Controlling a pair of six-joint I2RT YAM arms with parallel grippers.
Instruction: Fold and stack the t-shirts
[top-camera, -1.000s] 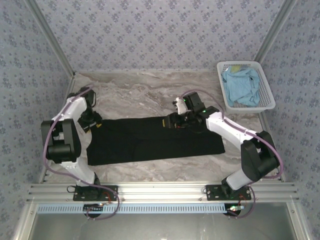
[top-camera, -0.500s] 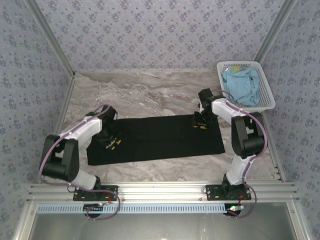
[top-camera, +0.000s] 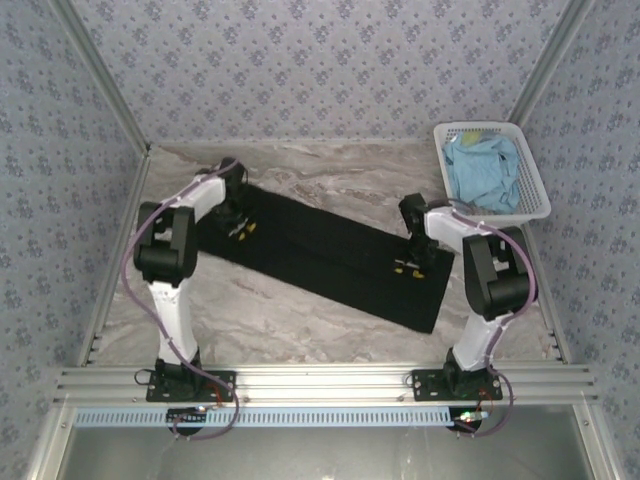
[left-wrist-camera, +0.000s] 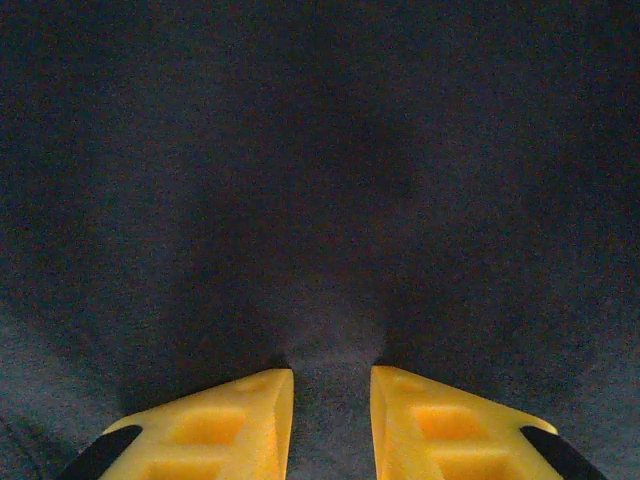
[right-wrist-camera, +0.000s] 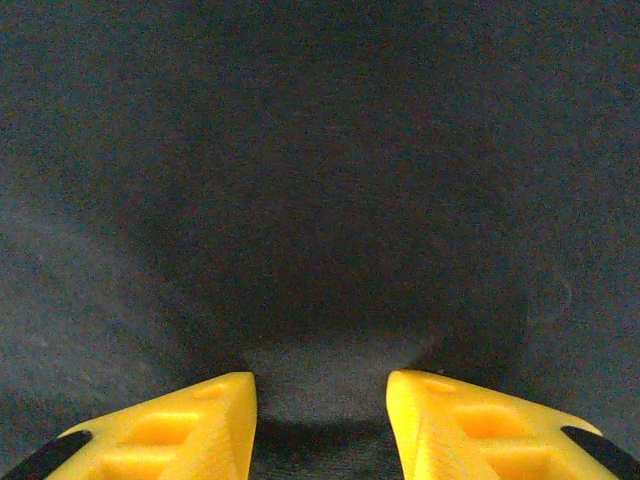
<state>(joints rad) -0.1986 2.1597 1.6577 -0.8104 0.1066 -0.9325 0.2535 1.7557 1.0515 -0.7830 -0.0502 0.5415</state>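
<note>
The black t-shirt (top-camera: 320, 255) lies on the desk (top-camera: 300, 175) as one long narrow band. Its long axis runs straight from the left gripper (top-camera: 240, 225) to the right gripper (top-camera: 407, 266), slanting from far left to near right.

Each gripper sits over one end. The cloth stretches rightward from the left one and leftward from the right one, with a short tail past the right one.

Up close, the left gripper (left-wrist-camera: 332, 372) is almost closed, a ridge of black cloth nipped in the gap. The right gripper (right-wrist-camera: 320, 378) stands a little wider around a thicker hump of cloth, which it has yet to grip.

The light blue t-shirt (top-camera: 480, 172) sits in the basket (top-camera: 490, 126), beyond and right of the right gripper, the nearer arm. Any coming fold, I judge, depends on both ends moving together.
</note>
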